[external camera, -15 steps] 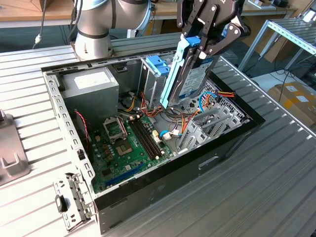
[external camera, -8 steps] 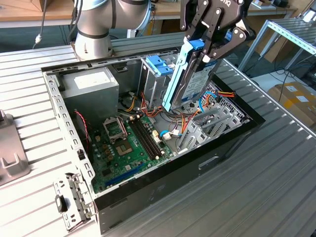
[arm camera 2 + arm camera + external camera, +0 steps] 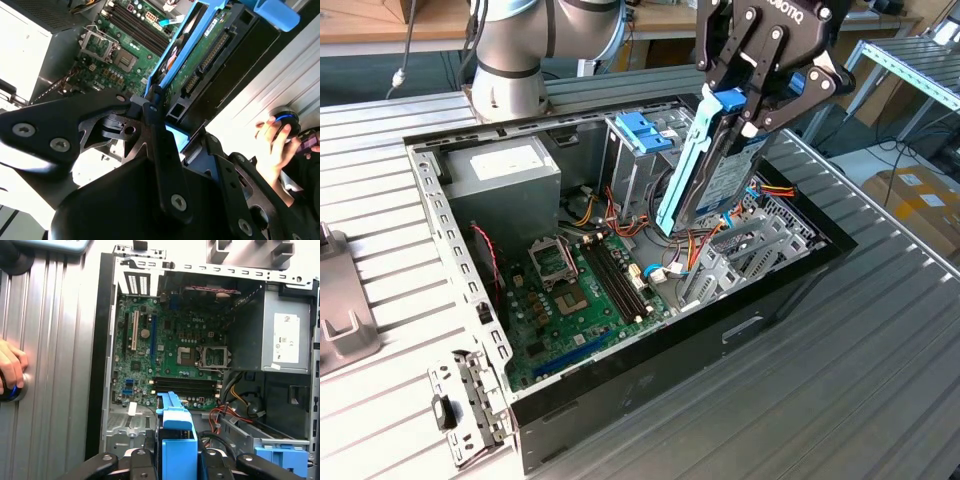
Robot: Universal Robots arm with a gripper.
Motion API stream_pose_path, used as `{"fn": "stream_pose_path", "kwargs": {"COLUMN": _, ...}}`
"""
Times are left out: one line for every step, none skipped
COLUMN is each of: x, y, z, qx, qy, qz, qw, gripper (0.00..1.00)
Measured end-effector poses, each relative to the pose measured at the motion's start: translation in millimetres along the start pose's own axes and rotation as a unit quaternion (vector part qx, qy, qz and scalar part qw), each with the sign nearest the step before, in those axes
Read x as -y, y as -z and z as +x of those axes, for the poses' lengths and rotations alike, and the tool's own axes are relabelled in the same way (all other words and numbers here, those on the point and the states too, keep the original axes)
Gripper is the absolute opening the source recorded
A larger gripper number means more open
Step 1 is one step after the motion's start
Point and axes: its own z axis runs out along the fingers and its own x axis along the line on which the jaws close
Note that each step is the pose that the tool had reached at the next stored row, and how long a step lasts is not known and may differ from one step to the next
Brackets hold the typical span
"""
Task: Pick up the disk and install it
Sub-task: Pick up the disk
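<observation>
Jaws closed on upper end of disk [image 3: 725, 175] (blue rails along its sides). Disk hangs tilted under jaws, lower end inside open computer case [image 3: 438, 215], above motherboard [image 3: 585, 290]. Drive cage with blue top [image 3: 642, 135] just beside disk. Person's hand [image 3: 10, 367] on worktop [image 3: 880, 350], well apart from jaws.

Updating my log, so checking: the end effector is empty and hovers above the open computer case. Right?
Not quite: it is not empty. The exterior view shows the end effector shut on the disk, held on edge, above the open computer case.
</observation>
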Motion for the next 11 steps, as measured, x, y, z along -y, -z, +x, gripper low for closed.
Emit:
{"fn": "stream_pose_path", "kwargs": {"x": -0.2, "y": 0.0, "z": 2.8, "qx": 0.0002, "qy": 0.000, "qz": 0.0000, "qw": 1.00000, "gripper": 0.37}}
{"fn": "stream_pose_path", "kwargs": {"x": -0.3, "y": 0.2, "z": 5.1, "qx": 0.0002, "qy": 0.000, "qz": 0.0000, "qw": 1.00000, "gripper": 0.37}}
{"fn": "stream_pose_path", "kwargs": {"x": -0.4, "y": 0.2, "z": 7.1, "qx": 0.0003, "qy": 0.000, "qz": 0.0001, "qw": 1.00000, "gripper": 0.37}}
{"fn": "stream_pose_path", "kwargs": {"x": -0.6, "y": 0.3, "z": 8.8, "qx": 0.0004, "qy": 0.000, "qz": 0.0000, "qw": 1.00000, "gripper": 0.37}}
{"fn": "stream_pose_path", "kwargs": {"x": -0.6, "y": 0.4, "z": 9.9, "qx": 0.0003, "qy": 0.000, "qz": 0.0000, "qw": 1.00000, "gripper": 0.37}}
{"fn": "stream_pose_path", "kwargs": {"x": -0.7, "y": 0.4, "z": 11.6, "qx": 0.0004, "qy": 0.000, "qz": 0.0000, "qw": 1.00000, "gripper": 0.37}}
{"fn": "stream_pose_path", "kwargs": {"x": -0.8, "y": 0.4, "z": 12.8, "qx": 0.0005, "qy": 0.000, "qz": 0.0001, "qw": 1.00000, "gripper": 0.37}}
{"fn": "stream_pose_path", "kwargs": {"x": -0.9, "y": 0.4, "z": 14.5, "qx": 0.0006, "qy": 0.000, "qz": 0.0001, "qw": 1.00000, "gripper": 0.37}}
{"fn": "stream_pose_path", "kwargs": {"x": -1.0, "y": 0.5, "z": 15.7, "qx": 0.0006, "qy": 0.000, "qz": 0.0001, "qw": 1.00000, "gripper": 0.37}}
{"fn": "stream_pose_path", "kwargs": {"x": -1.0, "y": 0.6, "z": 16.9, "qx": 0.0006, "qy": 0.000, "qz": 0.0000, "qw": 1.00000, "gripper": 0.37}}
{"fn": "stream_pose_path", "kwargs": {"x": -1.1, "y": 0.6, "z": 18.1, "qx": 0.0007, "qy": 0.000, "qz": 0.0001, "qw": 1.00000, "gripper": 0.37}}
